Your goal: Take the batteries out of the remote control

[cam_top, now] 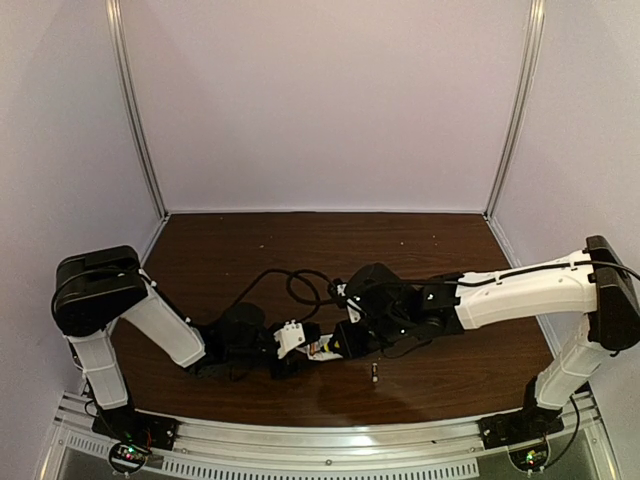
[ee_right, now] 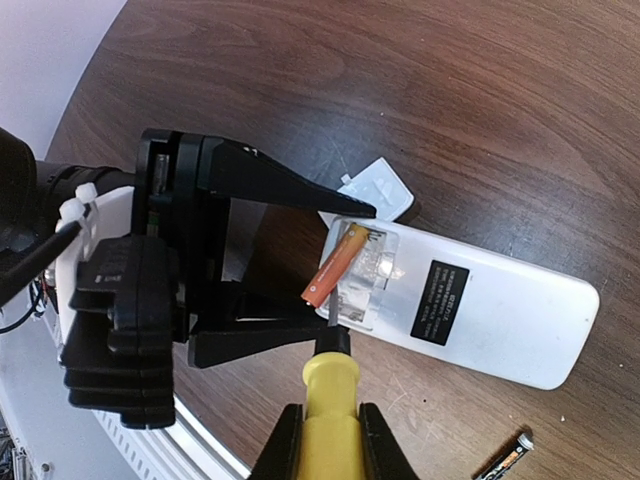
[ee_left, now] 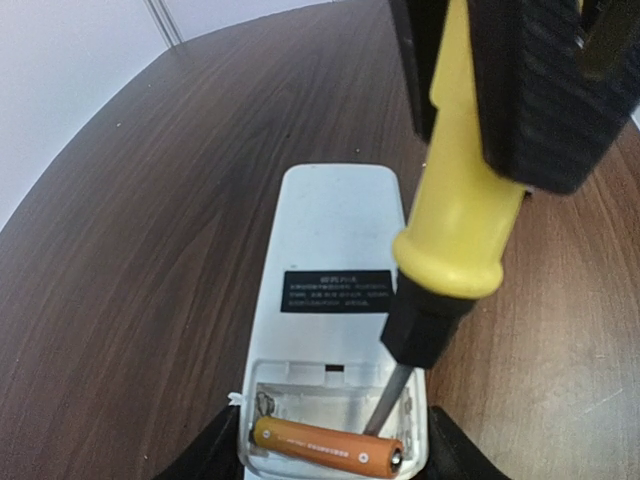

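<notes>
Your right gripper (ee_right: 328, 440) is clenched on the screwdriver (ee_right: 328, 395), whose shaft dips into the open bay just ahead. Your left gripper (ee_right: 345, 268) clamps the remote (ee_right: 500, 320) at that end. Half done: the dark battery (ee_right: 505, 458) lies on the table near your right gripper, while the orange battery (ee_left: 325, 447) sits in the bay, left to lever out. The screwdriver tip is hidden behind it

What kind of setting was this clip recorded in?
Probably a lab robot workcell: plain pale walls on aluminium posts box in a dark wood table, and the left arm and right arm are bolted to a metal rail at its near edge.
</notes>
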### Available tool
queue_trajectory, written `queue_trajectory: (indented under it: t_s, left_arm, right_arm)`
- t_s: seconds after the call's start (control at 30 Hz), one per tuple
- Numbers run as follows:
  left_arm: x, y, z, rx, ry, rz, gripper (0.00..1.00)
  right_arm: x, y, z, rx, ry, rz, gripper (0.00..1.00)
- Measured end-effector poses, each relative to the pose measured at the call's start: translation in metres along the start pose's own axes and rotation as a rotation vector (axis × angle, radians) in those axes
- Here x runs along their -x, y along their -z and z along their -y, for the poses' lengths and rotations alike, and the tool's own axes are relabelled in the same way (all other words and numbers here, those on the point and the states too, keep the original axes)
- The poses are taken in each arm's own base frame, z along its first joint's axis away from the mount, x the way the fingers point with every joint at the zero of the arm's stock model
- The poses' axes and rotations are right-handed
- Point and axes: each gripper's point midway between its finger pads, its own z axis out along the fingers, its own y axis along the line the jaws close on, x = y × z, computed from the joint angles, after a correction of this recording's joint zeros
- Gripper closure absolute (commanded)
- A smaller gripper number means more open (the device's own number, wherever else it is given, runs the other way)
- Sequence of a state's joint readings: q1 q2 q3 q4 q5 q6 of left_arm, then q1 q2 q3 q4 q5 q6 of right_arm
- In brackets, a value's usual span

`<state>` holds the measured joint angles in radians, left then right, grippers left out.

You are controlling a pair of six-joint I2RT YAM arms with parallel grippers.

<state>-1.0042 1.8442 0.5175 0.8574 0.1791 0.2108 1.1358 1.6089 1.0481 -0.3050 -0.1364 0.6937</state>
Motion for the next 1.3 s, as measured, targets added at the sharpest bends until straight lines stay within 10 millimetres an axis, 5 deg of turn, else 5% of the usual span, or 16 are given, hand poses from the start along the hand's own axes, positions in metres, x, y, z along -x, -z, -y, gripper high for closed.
queue_trajectory:
  t_s: [0.47,0.83,1.3]
  left_arm:
    - [0.005,0.0,-0.002,0.007,-0.004,0.02,1.0]
    - [-0.003,0.0,-0.002,0.01,0.003,-0.013,1.0]
    - [0.008,0.0,-0.006,0.025,-0.006,0.033,1.0]
  right_arm:
    - [0.014,0.007,-0.004,-0.073,0.026,0.042,1.0]
    - [0.018,-0.009,-0.002,-0.128,0.038,0.034,1.0]
    - [0.026,0.003,0.0,-0.202,0.062,0.05,1.0]
